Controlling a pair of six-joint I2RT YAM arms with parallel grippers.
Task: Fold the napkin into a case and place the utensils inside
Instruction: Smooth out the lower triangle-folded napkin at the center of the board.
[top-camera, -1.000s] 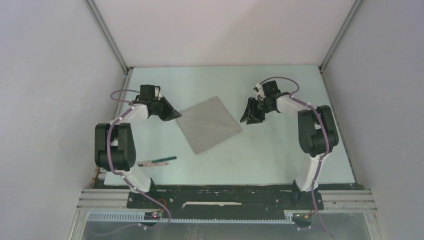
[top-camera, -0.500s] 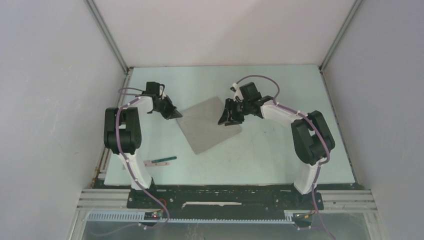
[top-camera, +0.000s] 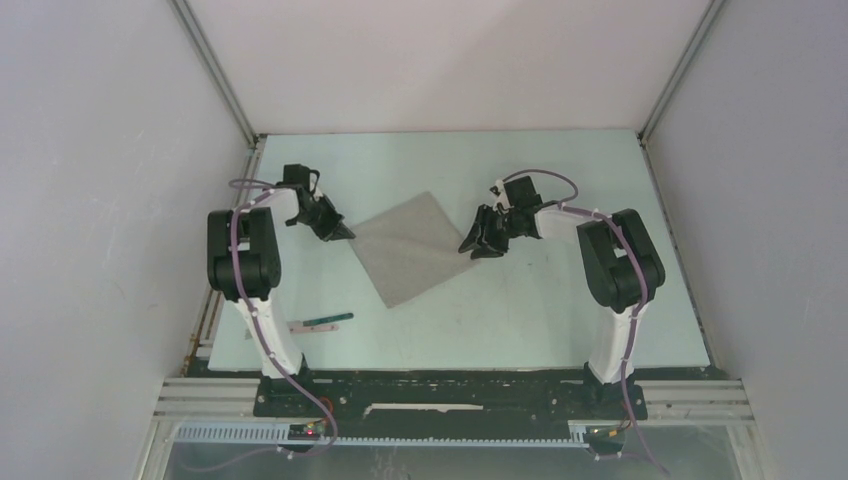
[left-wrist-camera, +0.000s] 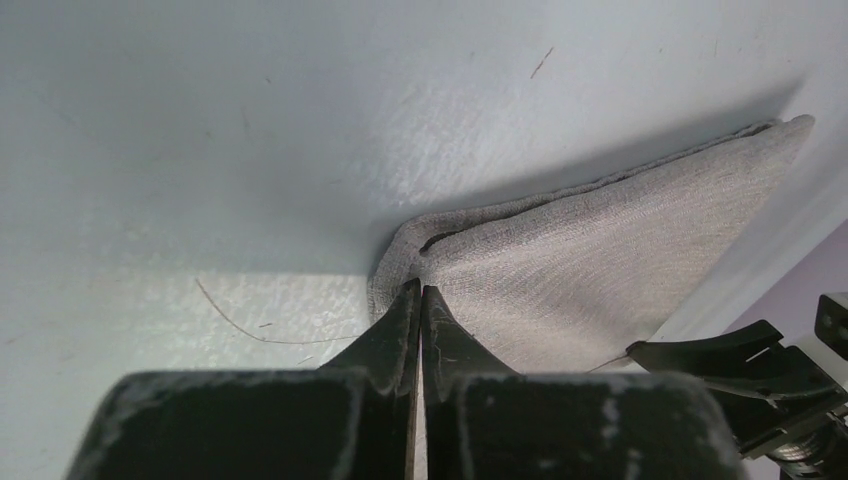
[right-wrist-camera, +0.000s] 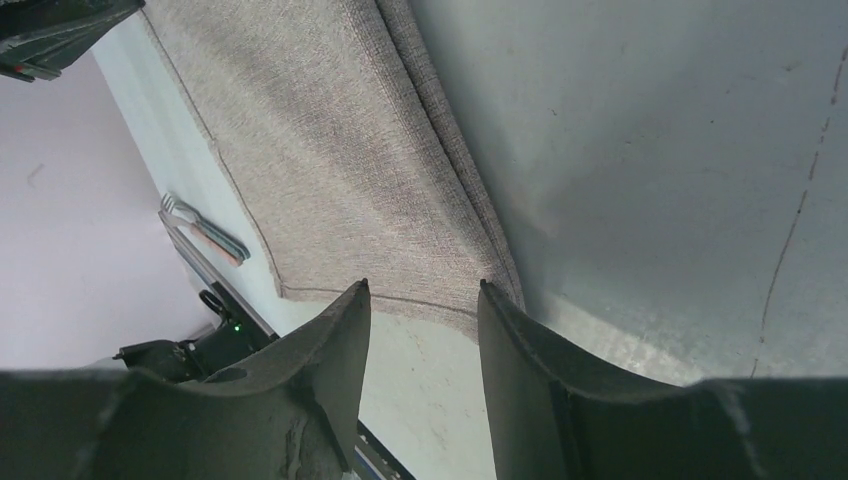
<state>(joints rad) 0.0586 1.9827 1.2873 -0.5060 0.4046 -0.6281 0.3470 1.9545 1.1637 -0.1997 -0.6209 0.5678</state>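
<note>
Napkin (top-camera: 415, 250): a grey diamond lying flat on the table (top-camera: 560, 300), two layers showing at its edges. I see the left gripper (left-wrist-camera: 420, 292) clenched tight, tips touching its left corner. The right gripper (right-wrist-camera: 422, 288) stands half spread, straddling the right corner. Utensils (top-camera: 322, 321) lie side by side.

Robot lab cell: white walls (top-camera: 430, 60), alu frame (top-camera: 214, 70).
</note>
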